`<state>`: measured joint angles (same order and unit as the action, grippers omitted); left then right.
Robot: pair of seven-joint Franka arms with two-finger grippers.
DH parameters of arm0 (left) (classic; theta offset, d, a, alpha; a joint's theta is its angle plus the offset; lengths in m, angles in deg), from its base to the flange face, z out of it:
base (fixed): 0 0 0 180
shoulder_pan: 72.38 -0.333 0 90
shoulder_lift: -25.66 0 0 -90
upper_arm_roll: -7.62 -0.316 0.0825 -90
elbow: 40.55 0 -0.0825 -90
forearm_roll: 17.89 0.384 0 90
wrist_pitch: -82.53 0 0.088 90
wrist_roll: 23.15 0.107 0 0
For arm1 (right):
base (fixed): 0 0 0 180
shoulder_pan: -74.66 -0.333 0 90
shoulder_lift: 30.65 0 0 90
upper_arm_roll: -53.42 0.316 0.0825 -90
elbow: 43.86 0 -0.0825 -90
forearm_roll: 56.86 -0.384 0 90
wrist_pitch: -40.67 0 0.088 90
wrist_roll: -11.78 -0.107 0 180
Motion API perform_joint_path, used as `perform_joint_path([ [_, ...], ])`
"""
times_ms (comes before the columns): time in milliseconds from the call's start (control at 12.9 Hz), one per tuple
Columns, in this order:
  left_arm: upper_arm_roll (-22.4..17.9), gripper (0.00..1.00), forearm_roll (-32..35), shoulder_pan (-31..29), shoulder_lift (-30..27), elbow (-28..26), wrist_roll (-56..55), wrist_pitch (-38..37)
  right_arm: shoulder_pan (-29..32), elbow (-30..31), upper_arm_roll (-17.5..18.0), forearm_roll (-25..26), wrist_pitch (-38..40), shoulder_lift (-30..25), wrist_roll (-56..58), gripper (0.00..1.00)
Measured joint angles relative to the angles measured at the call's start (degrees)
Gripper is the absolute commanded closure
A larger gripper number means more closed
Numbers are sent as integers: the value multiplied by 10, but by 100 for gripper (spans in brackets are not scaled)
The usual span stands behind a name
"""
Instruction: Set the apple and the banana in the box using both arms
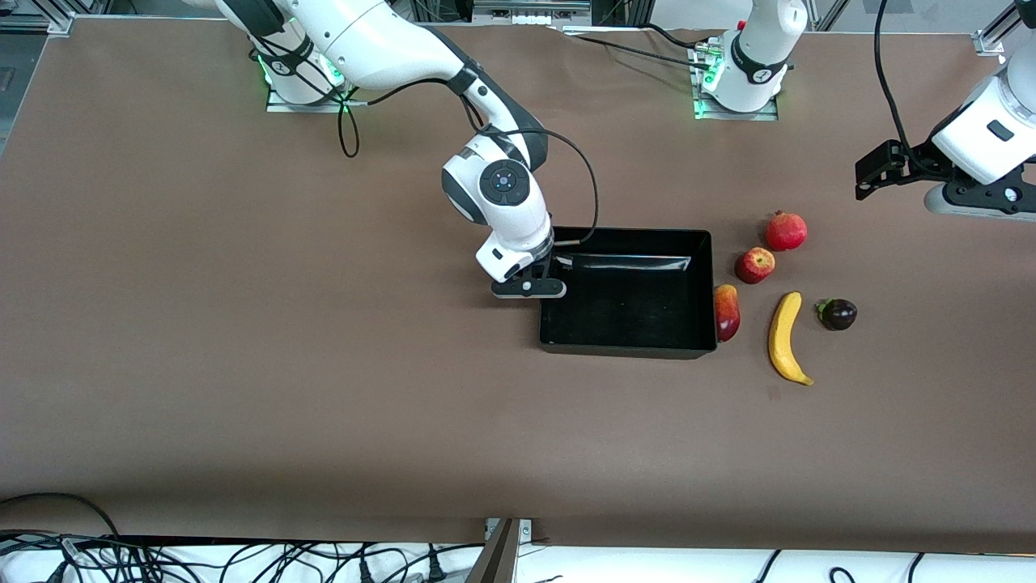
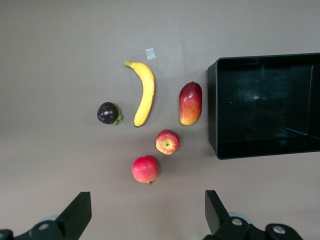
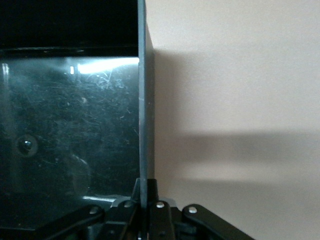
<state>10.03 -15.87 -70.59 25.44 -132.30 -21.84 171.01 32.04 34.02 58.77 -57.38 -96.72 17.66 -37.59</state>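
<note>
**Right gripper pinching the box wall, left gripper spread above the fruit**

Now, from the front view: my right gripper (image 1: 530, 287) sits mid-frame, clamped on the wall of the box (image 1: 627, 348) at the end toward my right arm's base. The box lies just right of centre. Past its other end the fruit is spread out: the mango (image 1: 727, 312) lies close beside the box wall, the apple (image 1: 754, 265) sits above and right of it, the pomegranate (image 1: 786, 231) higher still, the banana (image 1: 785, 338) lower in the frame beside the mango, and a dark purple fruit (image 1: 838, 314) right of the banana. My left gripper (image 1: 878, 170) hangs at the frame's right edge, up in the air over the table, jaws apart and holding nothing.

Through my left wrist view, my fingers (image 2: 75, 215) stand wide apart at the bottom edge. The banana (image 2: 144, 92) is upper centre, the apple (image 2: 167, 141) at centre, the box (image 2: 215, 110) at the right edge with nothing in it.

Through my right wrist view, my right gripper (image 3: 144, 207) at the bottom is squeezed tight on the box's thin wall (image 3: 144, 100), which runs up the middle of the frame; the glossy box floor fills the left half.
</note>
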Motion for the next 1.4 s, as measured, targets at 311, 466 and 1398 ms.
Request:
perform_joint_path([
  [311,0,0,0,0,0,0,0,0,-13,-1,-10,0,-7,0,-5,20],
  [466,0,0,0,0,0,0,0,0,-16,-2,-15,1,-22,3,-6,0],
  [1398,0,0,0,0,0,1,0,0,133,-39,-67,-33,360,-242,200,0],
])
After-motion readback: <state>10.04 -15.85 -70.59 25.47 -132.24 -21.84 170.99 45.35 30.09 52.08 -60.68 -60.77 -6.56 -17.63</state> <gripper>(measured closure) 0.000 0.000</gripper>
